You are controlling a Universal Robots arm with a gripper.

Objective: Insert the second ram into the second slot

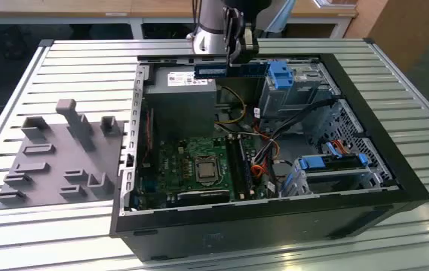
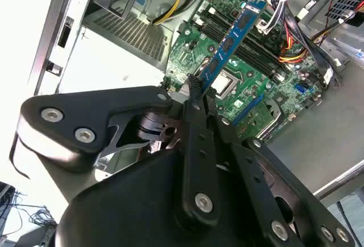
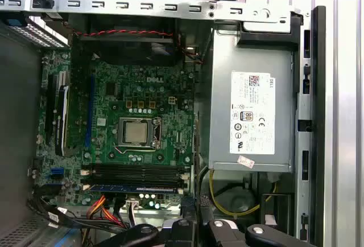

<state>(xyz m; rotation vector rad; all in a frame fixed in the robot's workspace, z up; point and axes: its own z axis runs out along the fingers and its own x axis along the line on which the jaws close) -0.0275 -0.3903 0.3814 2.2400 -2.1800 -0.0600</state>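
My gripper (image 1: 233, 62) hangs over the back of the open computer case (image 1: 380, 169), beside the power supply, and is shut on the second ram (image 1: 218, 69). It is a thin blue stick, held level and well above the motherboard. In the second wrist view the gripper (image 2: 196, 85) pinches one edge of the ram (image 2: 230, 39), which reaches out over the board. The dark memory slots (image 3: 136, 173) lie beside the processor socket (image 3: 136, 131). The slot nearest the cables carries a blue strip (image 3: 133, 188) between white latches. The slots beside it look bare.
A grey power supply (image 1: 180, 96) sits beside the gripper. Blue drive-bay clips (image 1: 280, 73) stand at the case's back and at the exterior view's right (image 1: 335, 161). Loose cables (image 1: 263, 152) run beside the slots. A grey fixture (image 1: 63, 152) rests on the slatted table.
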